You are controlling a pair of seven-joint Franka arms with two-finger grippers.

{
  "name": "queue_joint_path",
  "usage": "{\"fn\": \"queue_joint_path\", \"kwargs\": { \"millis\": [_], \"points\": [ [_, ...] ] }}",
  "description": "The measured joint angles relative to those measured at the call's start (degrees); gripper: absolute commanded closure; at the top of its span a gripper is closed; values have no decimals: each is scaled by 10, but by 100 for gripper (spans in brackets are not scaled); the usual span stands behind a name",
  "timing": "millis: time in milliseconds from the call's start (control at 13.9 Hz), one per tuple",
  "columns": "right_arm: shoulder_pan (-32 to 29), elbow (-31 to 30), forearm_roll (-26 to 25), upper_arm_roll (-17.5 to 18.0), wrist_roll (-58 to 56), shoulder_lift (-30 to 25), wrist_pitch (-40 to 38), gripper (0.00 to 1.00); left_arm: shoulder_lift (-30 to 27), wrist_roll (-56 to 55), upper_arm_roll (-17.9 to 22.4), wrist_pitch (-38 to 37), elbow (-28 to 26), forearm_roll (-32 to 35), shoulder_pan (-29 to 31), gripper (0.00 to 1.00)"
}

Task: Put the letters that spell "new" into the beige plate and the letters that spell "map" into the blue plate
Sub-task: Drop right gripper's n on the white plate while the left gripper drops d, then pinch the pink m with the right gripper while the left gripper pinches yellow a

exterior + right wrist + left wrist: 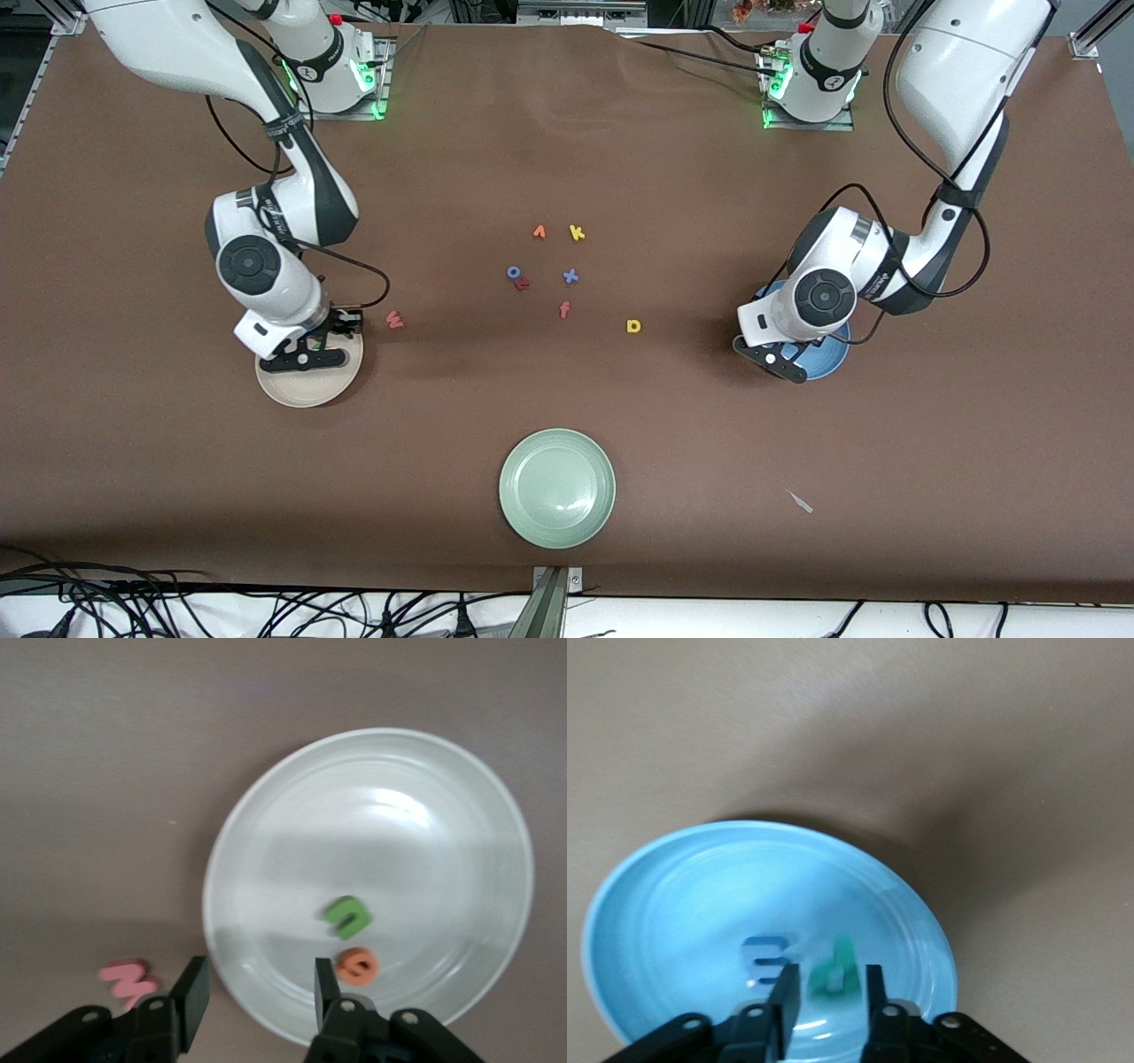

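My right gripper hangs open and empty over the rim of the beige plate. The green "n" and orange "e" lie in that plate. The salmon-pink "w" lies on the table just beside it. My left gripper is open over the blue plate. The blue "m" lies in it, and the teal "p" shows blurred between the fingers, free of both. The yellow "D"-like letter lies on the table toward the blue plate.
Mid-table lie a yellow "k", a small orange "v", a blue "x", an orange-red "f" and a blue ring letter touching a red one. A pale green plate sits nearer the front camera.
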Motion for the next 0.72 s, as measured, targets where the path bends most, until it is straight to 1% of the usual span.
{"fn": "queue_joint_path", "kwargs": {
  "millis": [289,433,577,649,722],
  "points": [
    [6,-7,0,47,111,7,0,40,-4,-12,-12,-1,5,0,-2,0],
    [6,-7,0,52,130,8,0,39,-13,-41,-39,-3,18,0,-3,0],
    [4,-7,0,52,144,8,0,39,-16,-105,-78,-6,29,0,-7,0],
    [4,-7,0,51,156,8,0,39,-15,-144,-94,-7,34,0,-16,0],
    [4,-7,0,51,167,8,0,39,-11,-184,-101,-7,42,0,-33,0]
  ]
}}
